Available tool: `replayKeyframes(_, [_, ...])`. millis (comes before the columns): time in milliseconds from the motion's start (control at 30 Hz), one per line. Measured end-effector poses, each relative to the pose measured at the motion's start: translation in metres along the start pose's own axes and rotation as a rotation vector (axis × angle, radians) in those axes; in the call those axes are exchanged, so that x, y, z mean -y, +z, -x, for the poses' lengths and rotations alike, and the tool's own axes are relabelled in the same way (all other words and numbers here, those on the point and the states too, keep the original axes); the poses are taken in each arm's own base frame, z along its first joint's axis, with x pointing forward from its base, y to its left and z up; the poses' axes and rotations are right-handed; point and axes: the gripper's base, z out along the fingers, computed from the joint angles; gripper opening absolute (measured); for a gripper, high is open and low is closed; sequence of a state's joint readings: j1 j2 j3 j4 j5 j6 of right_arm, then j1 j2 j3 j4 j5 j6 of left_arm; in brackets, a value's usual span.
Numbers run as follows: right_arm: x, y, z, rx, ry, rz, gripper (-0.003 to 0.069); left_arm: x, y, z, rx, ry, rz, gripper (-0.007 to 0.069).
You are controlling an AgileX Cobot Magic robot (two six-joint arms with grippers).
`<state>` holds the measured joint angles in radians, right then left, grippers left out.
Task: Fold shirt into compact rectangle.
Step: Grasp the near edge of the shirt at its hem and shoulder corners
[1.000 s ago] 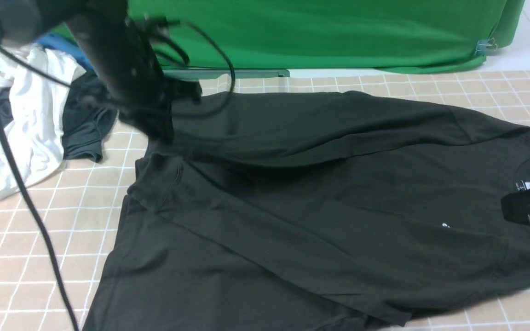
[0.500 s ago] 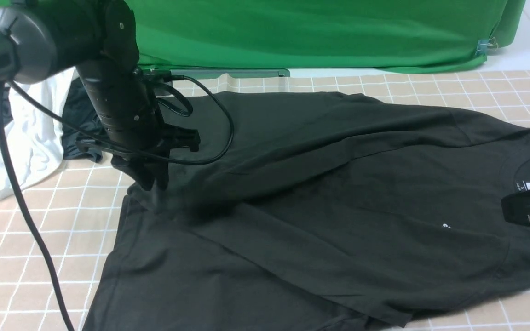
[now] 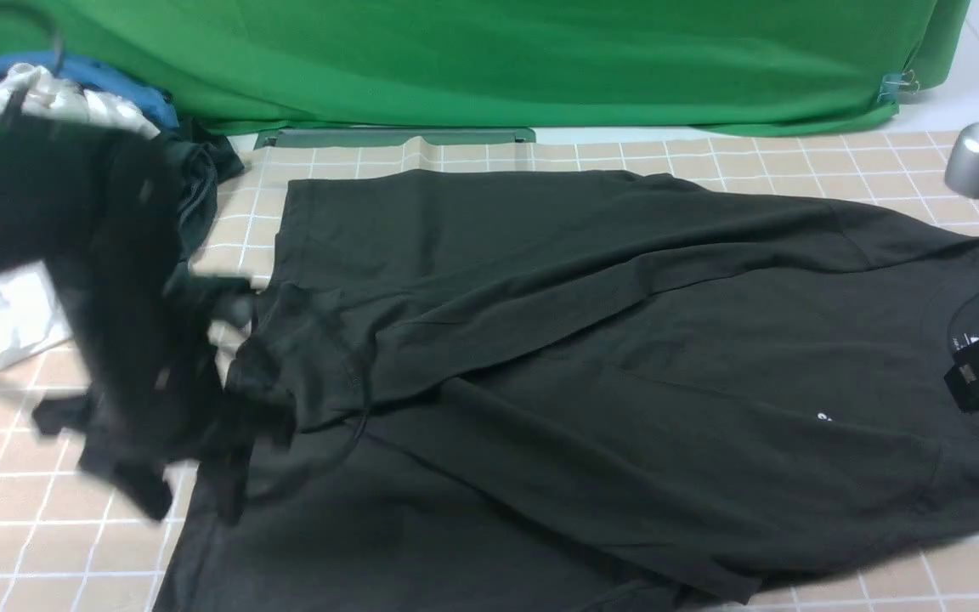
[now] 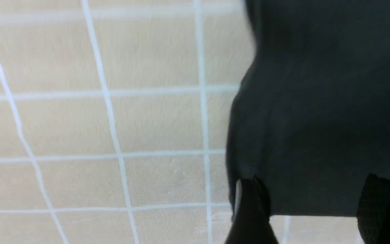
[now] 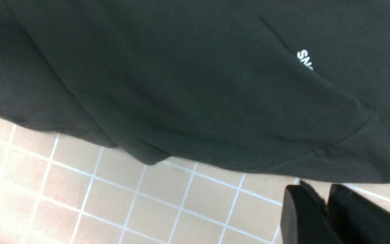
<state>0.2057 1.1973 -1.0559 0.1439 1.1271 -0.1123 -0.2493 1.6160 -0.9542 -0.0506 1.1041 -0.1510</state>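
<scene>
Risk: left claw (image 4: 311, 189), jaws wide & empty, is swinging off fast at 9 o'clock; could snag bunched hem corner (image 3: 285, 399) & skew fold. The shirt (image 3: 625, 357) lies mid-table (image 3: 540, 153), collar (image 3: 974, 297) at 3 o'clock. Right claw (image 5: 318, 193) nearly closed, empty, by collar. Vs 1 s ago: left let go, far flap dropped.

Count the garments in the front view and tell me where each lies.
4. The black T-shirt spreads across the middle; a white garment, a blue garment and a dark grey garment are heaped at the far left. The blurred left arm may hide more.
</scene>
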Motion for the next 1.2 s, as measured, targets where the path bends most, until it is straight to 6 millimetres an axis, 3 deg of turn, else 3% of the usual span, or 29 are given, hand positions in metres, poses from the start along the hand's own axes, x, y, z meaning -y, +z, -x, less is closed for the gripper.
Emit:
replayKeyframes(167, [-0.001, 0.0, 0.002, 0.018, 0.009, 0.016, 0.0147, -0.006, 0.023, -0.021, 0.046, -0.034, 0.001, 0.0408])
replayKeyframes(367, [-0.003, 0.001, 0.004, 0.024, 0.018, 0.034, 0.0147, -0.008, 0.043, -0.022, 0.055, -0.045, 0.01, 0.0466])
replayKeyframes(467, [-0.003, 0.001, 0.003, 0.016, 0.019, 0.036, 0.0147, -0.007, 0.046, -0.021, 0.045, -0.053, 0.003, 0.0457])
replayKeyframes(567, [-0.003, 0.001, 0.003, 0.013, 0.019, 0.037, 0.0147, -0.005, 0.047, -0.021, 0.036, -0.068, -0.02, 0.0351])
replayKeyframes(700, [-0.003, 0.003, 0.002, -0.013, 0.02, 0.04, 0.0147, -0.002, 0.048, -0.019, 0.025, -0.038, -0.042, 0.0088])
replayKeyframes(800, [-0.002, 0.01, 0.002, -0.068, 0.008, 0.046, 0.0153, -0.002, 0.046, -0.019, 0.028, -0.016, -0.045, 0.0039])
replayKeyframes(1000, [-0.007, 0.038, -0.004, -0.212, -0.069, 0.064, 0.0295, -0.006, 0.023, -0.034, 0.05, 0.002, -0.023, 0.0035])
replayKeyframes(1100, [-0.018, 0.068, -0.021, -0.254, -0.147, 0.054, 0.0443, -0.01, 0.002, -0.048, 0.085, -0.011, -0.004, 0.0035])
replayKeyframes(1200, [-0.025, 0.086, -0.033, -0.26, -0.191, 0.054, 0.0515, -0.011, -0.004, -0.053, 0.099, -0.02, 0.006, 0.0035])
